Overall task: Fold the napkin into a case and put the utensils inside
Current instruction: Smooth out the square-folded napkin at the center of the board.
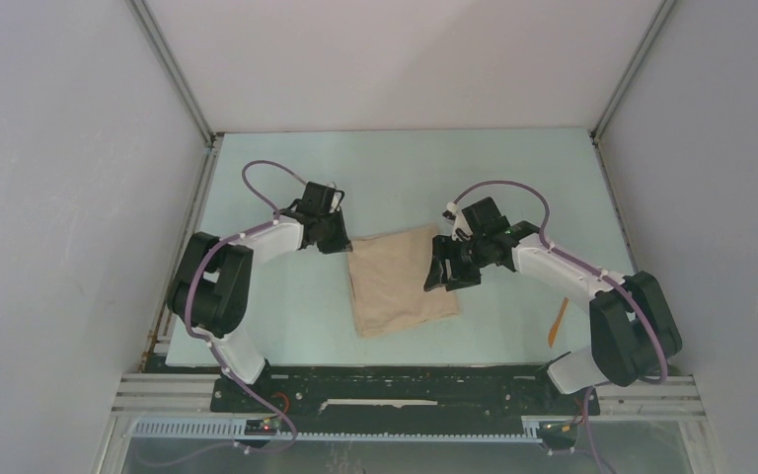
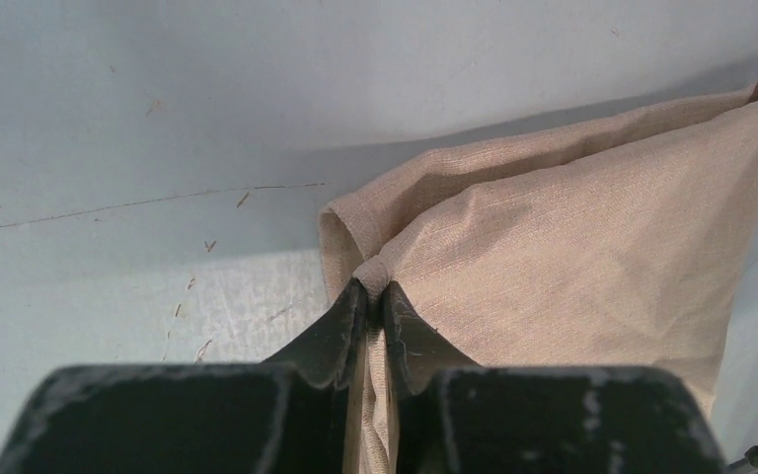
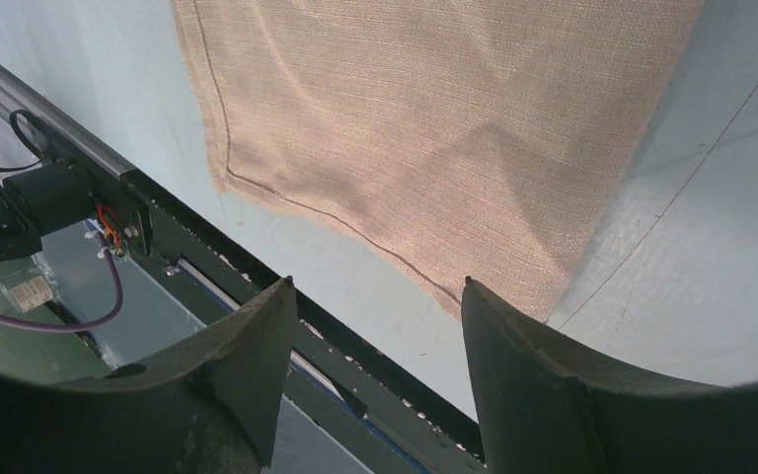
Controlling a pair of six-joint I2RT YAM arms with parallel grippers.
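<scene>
The beige napkin (image 1: 395,281) lies folded in a rough rectangle at the middle of the table. My left gripper (image 1: 343,242) is at its far left corner. In the left wrist view that gripper (image 2: 375,286) is shut on a bunched pinch of the napkin (image 2: 572,247), and cloth runs down between the fingers. My right gripper (image 1: 439,276) hovers over the napkin's right edge. In the right wrist view it (image 3: 375,286) stands open with nothing between its fingers, and the napkin (image 3: 424,128) lies beyond the tips. One orange utensil (image 1: 556,321) lies near the right arm, partly hidden by it.
A black rail (image 1: 405,380) runs along the table's near edge and shows under the right fingers (image 3: 257,267). Grey walls close in the left, right and back sides. A purple cable (image 3: 79,316) loops by the left arm's base.
</scene>
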